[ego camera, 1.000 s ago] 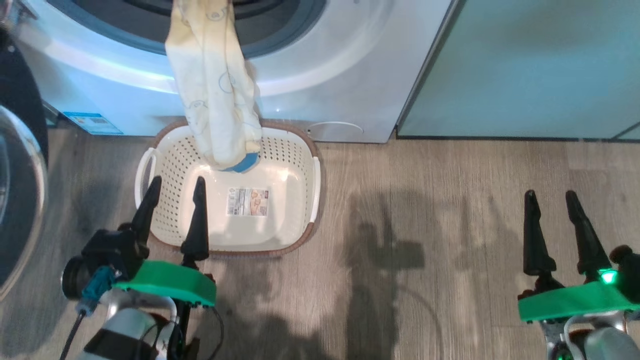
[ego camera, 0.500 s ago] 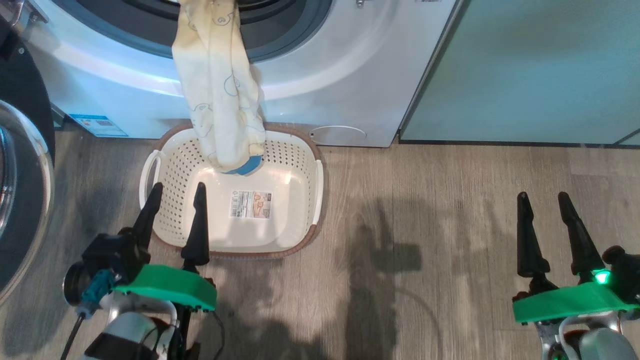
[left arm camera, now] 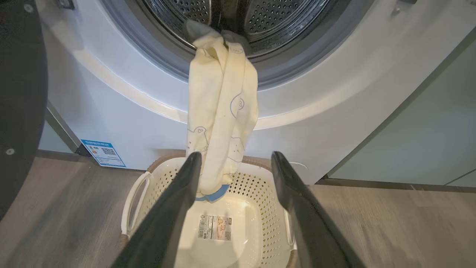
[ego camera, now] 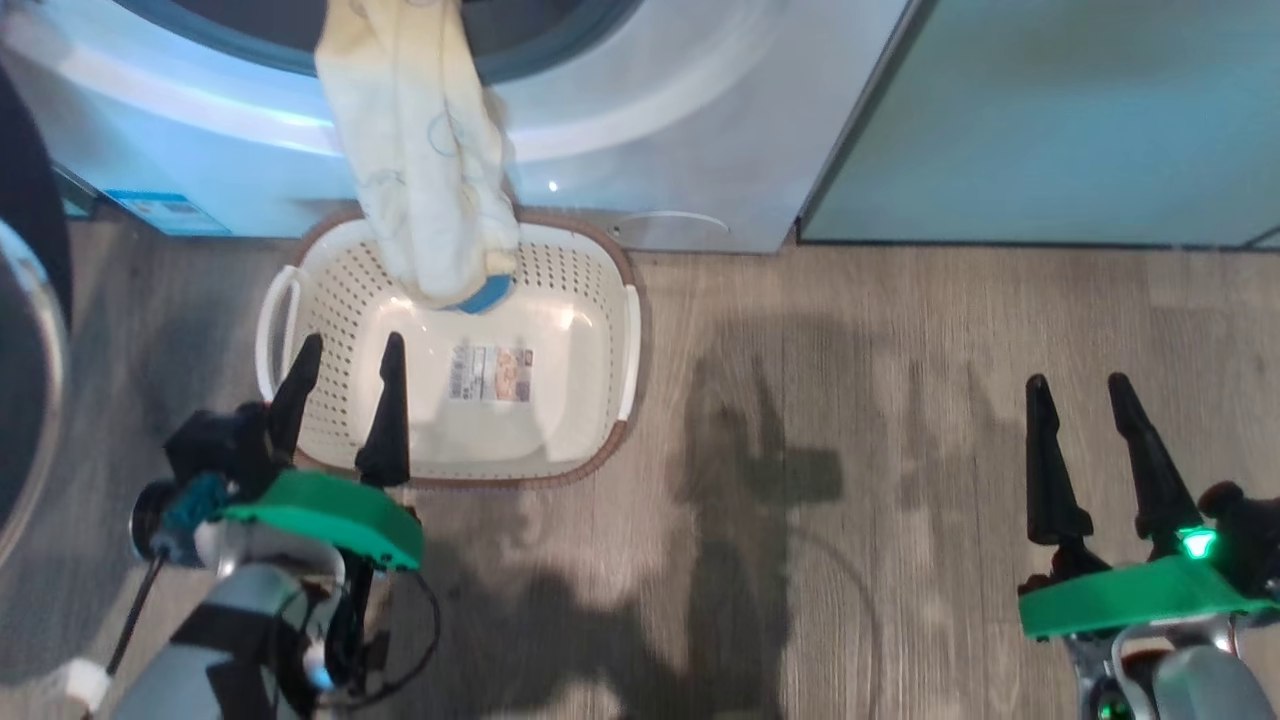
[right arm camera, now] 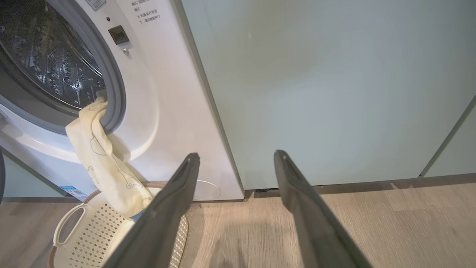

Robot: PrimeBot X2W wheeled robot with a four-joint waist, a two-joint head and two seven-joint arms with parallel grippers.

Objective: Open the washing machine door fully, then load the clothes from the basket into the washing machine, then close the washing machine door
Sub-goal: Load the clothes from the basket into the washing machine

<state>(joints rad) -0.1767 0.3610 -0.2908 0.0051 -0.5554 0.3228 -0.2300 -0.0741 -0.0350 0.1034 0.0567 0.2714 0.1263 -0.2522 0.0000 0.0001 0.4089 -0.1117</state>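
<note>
Dangling clothes [left arm camera: 219, 111], top lost inside drum [left arm camera: 275, 15]

Pale cream clothes [left arm camera: 219, 111] carry faint blue-line figures, the cream basket [ego camera: 575, 290] has a brown rim, the washing machine [ego camera: 700, 120] is white.

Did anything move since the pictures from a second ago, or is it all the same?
Almost nothing. The whole head view slid a little, so the camera moved, not the things. Nothing was grabbed or let go: the left gripper and right gripper stay open and empty. The clothes still hang from the washing machine mouth down into the basket.
</note>
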